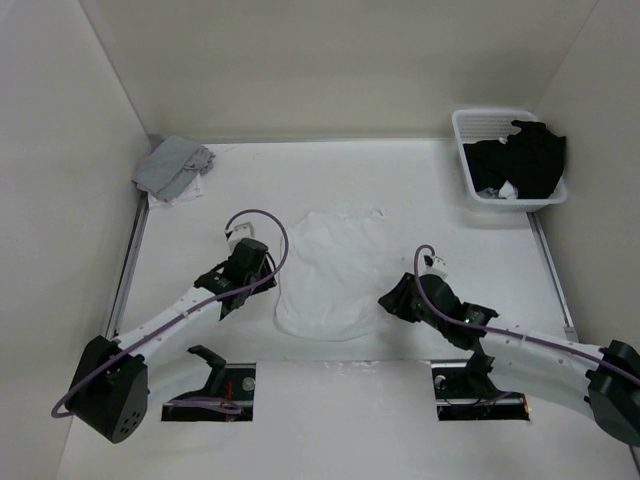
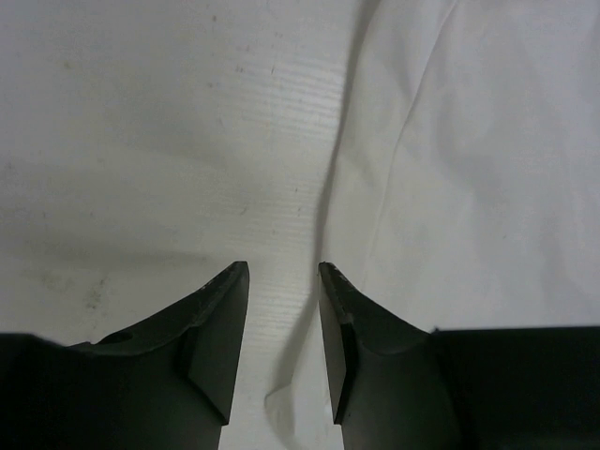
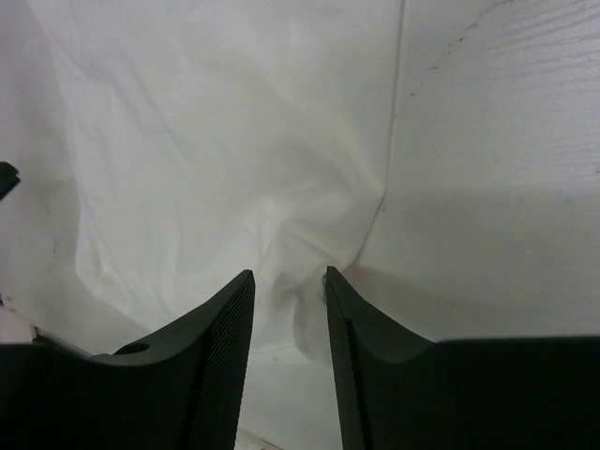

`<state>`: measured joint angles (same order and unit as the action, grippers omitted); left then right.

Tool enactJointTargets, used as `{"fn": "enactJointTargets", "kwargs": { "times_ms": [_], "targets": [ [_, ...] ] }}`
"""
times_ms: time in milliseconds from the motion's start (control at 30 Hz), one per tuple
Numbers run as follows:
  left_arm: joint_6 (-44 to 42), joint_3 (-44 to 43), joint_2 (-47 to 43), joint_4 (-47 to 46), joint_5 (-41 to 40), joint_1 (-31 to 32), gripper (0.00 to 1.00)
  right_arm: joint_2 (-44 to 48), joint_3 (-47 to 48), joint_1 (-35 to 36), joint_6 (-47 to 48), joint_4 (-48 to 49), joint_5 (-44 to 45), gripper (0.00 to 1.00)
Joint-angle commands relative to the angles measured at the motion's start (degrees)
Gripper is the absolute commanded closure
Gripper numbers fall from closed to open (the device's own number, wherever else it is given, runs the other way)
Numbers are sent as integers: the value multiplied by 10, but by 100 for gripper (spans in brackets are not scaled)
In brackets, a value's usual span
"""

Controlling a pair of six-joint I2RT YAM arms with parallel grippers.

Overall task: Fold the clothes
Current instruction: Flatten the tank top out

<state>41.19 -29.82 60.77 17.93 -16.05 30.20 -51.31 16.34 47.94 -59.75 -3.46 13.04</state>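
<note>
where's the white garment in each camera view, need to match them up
Top external: the white garment lies spread in the middle of the picture.
Left wrist: the garment fills the right side, its edge running down the middle.
Right wrist: the garment fills the left and centre, bunched low down.
Shared landmark: the bare table bordering the garment's edge.

The white garment (image 1: pixel 335 275) lies spread out in the middle of the tabletop (image 1: pixel 450 200). It is thin and soft, with small wrinkles. Its near edge is round and its far edge is wavy. One little bunch of folds sits at its right side.
</note>
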Motion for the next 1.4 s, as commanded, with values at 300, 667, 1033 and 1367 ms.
{"fn": "enactJointTargets", "kwargs": {
  "times_ms": [300,667,1033,1367],
  "targets": [
    [110,10,-82,139,-134,317,89,52,12,10,27,-43,41,83],
    [177,-3,-20,193,-209,395,76,35,10,29,35,-15,30,79],
    [153,6,8,125,-172,388,74,31,7,30,38,2,26,79],
    [149,13,28,112,-167,374,75,20,6,31,38,23,17,79]
  ]
}}
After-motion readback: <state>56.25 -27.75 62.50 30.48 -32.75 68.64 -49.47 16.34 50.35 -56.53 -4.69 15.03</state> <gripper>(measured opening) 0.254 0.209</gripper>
